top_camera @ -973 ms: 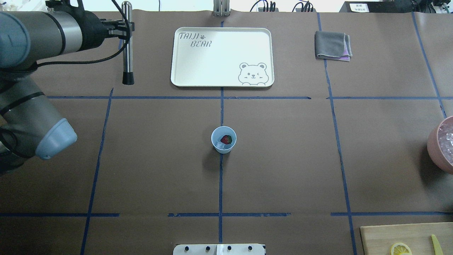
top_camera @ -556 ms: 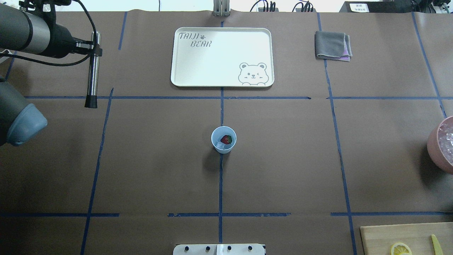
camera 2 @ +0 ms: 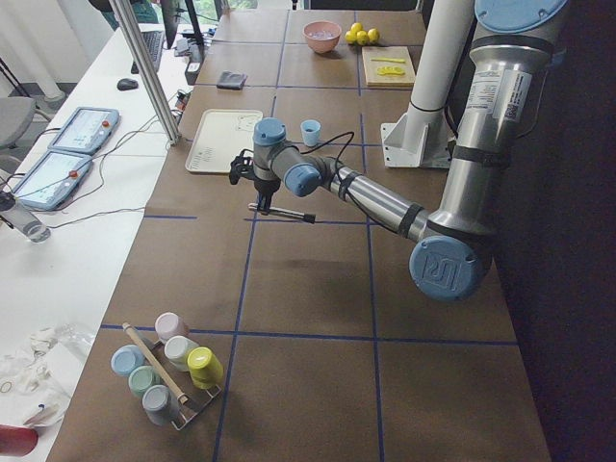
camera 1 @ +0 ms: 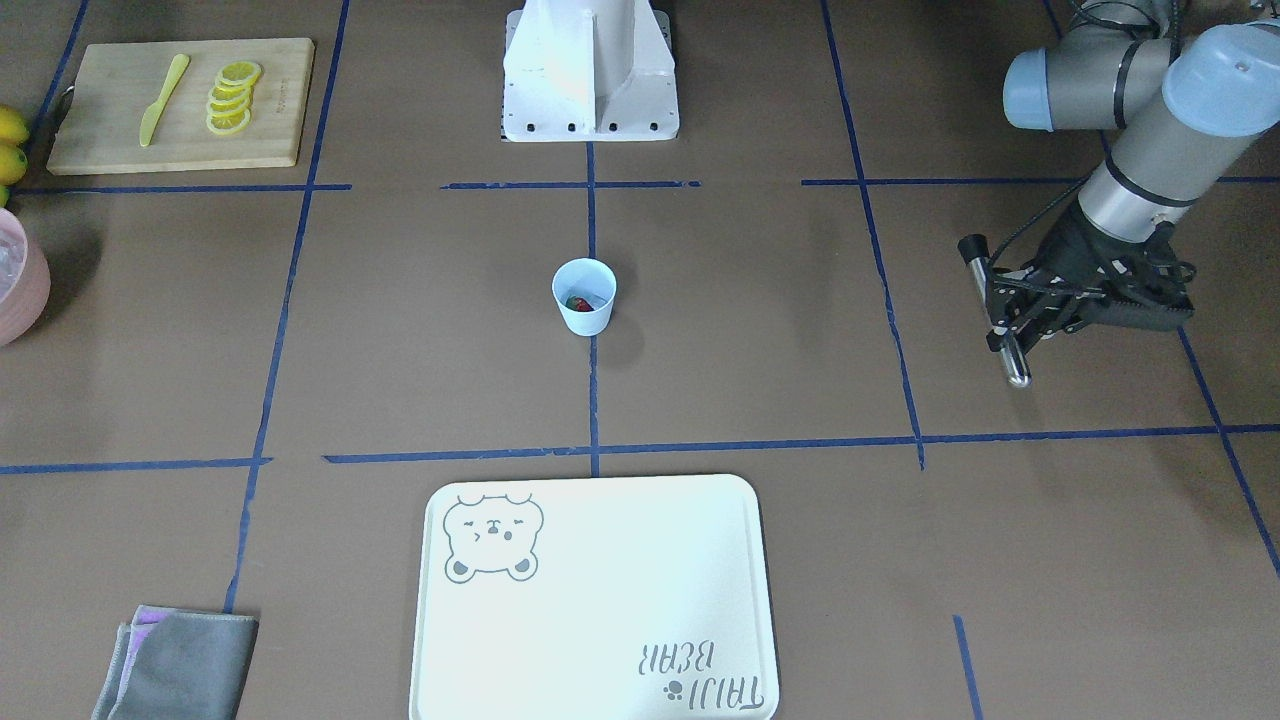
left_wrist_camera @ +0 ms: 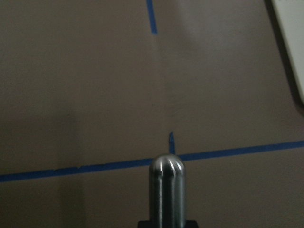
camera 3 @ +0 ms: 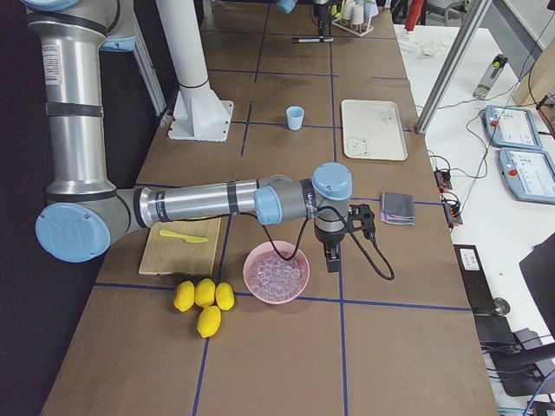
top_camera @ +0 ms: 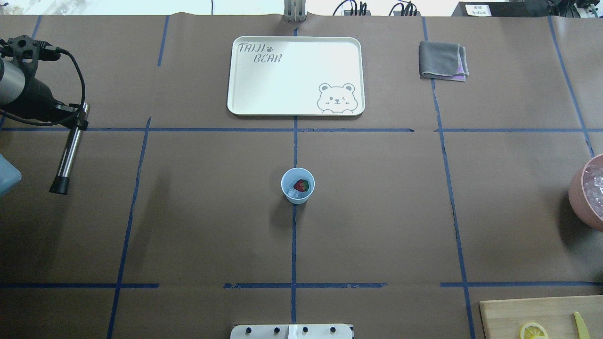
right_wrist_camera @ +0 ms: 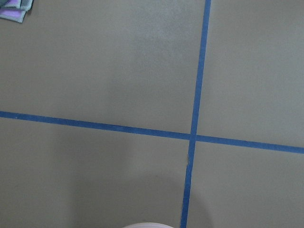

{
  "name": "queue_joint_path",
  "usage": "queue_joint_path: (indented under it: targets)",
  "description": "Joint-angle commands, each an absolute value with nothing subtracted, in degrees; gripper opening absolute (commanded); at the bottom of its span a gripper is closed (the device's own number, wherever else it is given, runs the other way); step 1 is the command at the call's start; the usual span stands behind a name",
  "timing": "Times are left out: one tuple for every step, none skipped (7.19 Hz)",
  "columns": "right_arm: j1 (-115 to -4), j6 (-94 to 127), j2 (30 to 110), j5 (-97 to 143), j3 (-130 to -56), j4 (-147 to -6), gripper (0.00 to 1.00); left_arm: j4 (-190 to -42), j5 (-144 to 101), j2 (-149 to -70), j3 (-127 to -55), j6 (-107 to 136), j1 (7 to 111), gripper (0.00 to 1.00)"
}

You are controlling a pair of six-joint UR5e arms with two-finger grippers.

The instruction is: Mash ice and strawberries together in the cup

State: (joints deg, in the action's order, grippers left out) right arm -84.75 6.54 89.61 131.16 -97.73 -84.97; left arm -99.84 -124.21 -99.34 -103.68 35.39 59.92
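Observation:
The pale blue cup (top_camera: 297, 195) stands upright at the table's middle, also in the front view (camera 1: 585, 316). Inside lie a red strawberry (top_camera: 301, 185) and a whitish piece of ice (top_camera: 291, 190). My left gripper (top_camera: 75, 120) is far to the cup's left, shut on a steel muddler (top_camera: 69, 155) with a black tip, held tilted above the table; it also shows in the front view (camera 1: 1008, 335). The left wrist view shows the muddler's rounded steel end (left_wrist_camera: 167, 185). My right gripper (camera 3: 334, 253) hangs beside the pink bowl; I cannot tell whether it is open or shut.
A white bear tray (top_camera: 292, 75) lies at the back middle, a folded grey cloth (top_camera: 443, 60) to its right. A pink bowl of ice (top_camera: 584, 193) is at the right edge. A cutting board (top_camera: 518, 310) with lemon slices is at the front right.
My left arm has swung left and back toward the robot with the muddler, away from the tray. The muddler now tilts. The cup has not moved.

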Motion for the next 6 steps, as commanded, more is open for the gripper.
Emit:
queue_joint_path:
  targets:
    - [-84.73, 6.77, 89.65, 131.31, -97.3, -84.81, 1.0, -94.48, -125.33, -95.48, -100.57, 23.85, 63.53, 0.0]
    - [-84.64, 6.77, 89.65, 131.22, -97.21, -84.81, 1.0, -95.79, -125.42, -93.36, -99.24, 22.95, 65.72, 0.0]
    - [-84.55, 6.77, 89.56, 131.31, -97.21, -84.81, 1.0, -98.93, -128.55, -90.9, -97.58, 23.37, 67.4, 0.0]
    - [-84.55, 6.77, 89.47, 131.31, -97.29, -84.73, 1.0, -105.58, -133.72, -89.05, -92.77, 23.38, 70.81, 0.0]
    - [-84.64, 6.77, 89.47, 131.31, -97.29, -84.73, 1.0, -112.52, -134.03, -89.03, -87.16, 23.81, 70.93, 0.0]
    - [-84.64, 6.77, 89.47, 131.31, -97.29, -84.73, 1.0, -116.76, -133.95, -89.82, -83.45, 25.65, 70.93, 0.0]
